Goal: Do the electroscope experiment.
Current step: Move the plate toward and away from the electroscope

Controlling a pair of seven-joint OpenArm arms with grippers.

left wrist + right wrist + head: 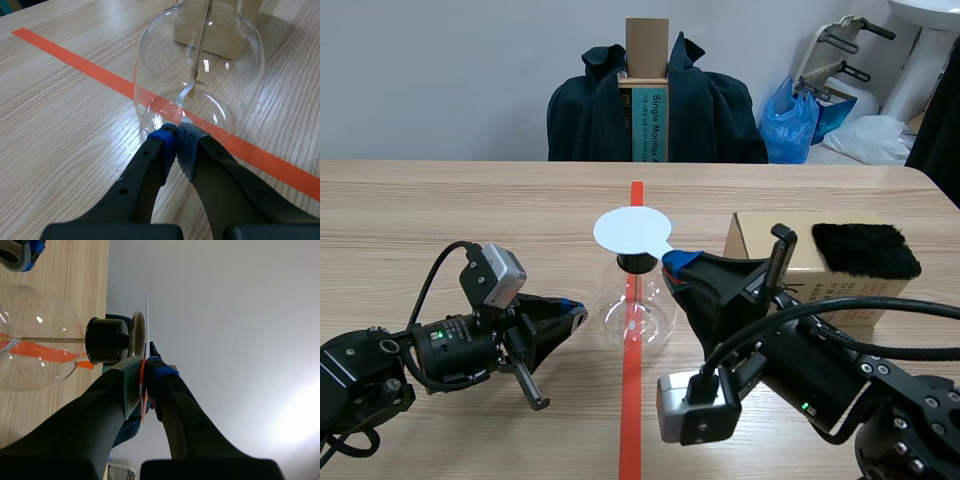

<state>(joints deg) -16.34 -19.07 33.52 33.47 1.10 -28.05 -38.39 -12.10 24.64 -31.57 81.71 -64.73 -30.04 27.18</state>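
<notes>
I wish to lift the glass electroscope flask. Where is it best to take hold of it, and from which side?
Probably the black stopper at the neck, approached level from the robot's left. The flask stands upright; its bulb is round, smooth and wide, the white disc covers the top, and the right claw occupies the other side.

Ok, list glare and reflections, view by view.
Left wrist view: white highlights on the glass flask. Right wrist view: a bright wash on the wall. Scene view: even light, small glints on the glass flask under the white disc.
</notes>
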